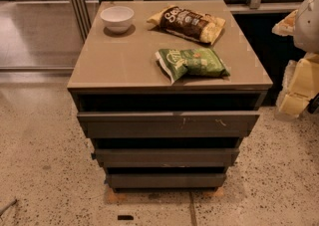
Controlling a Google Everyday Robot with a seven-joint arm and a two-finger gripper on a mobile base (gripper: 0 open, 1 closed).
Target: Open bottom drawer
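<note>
grey bottom drawer (167, 180) sits lowest on the cabinet (124, 58), just above the floor (45, 170), under the middle drawer (167, 158). hand (298, 88) hangs at the right edge, well apart from it; it is open.

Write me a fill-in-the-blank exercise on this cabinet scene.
The bowl on the cabinet top is ___ in colour.
Nearest the front edge lies the ___ snack bag.
The bottom drawer is one of ___ drawer fronts.
The gripper is at the view's ___ edge, away from the drawer fronts.
Missing words: white, green, three, right.
</note>
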